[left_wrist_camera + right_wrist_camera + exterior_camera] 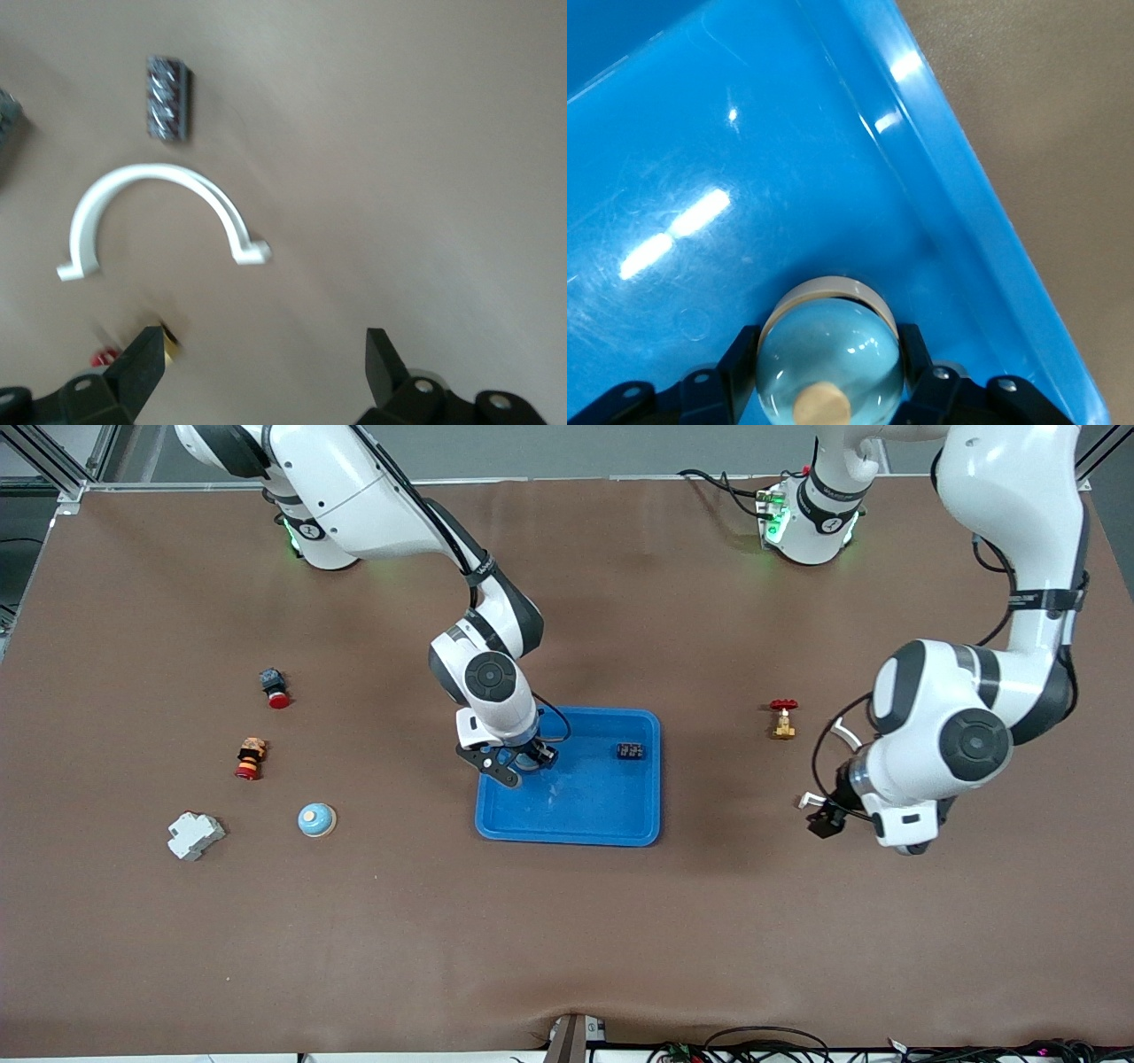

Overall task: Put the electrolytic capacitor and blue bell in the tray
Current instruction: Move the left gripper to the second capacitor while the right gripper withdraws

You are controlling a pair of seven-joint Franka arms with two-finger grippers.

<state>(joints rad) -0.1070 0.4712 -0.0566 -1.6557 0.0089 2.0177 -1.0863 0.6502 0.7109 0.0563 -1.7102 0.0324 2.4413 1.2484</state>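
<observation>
The bright blue tray (620, 824) lies mid-table. My right gripper (518, 762) is low inside it, at its end toward the right arm, opening to release a blue bell (828, 350) with a beige knob; its fingers (740, 367) are on both sides of the dome. A second blue bell (316, 819) sits on the table toward the right arm's end. A small black part (630, 750) lies in the tray. I cannot tell which item is the capacitor. My left gripper (828, 819) hangs open and empty over bare table (263, 345).
A red-handled brass valve (783, 717) stands between the tray and the left arm. A white half-ring (159, 217) and a dark block (168, 97) lie under the left wrist. A white block (196, 835) and two red-tipped parts (250, 759) (275, 687) lie near the second bell.
</observation>
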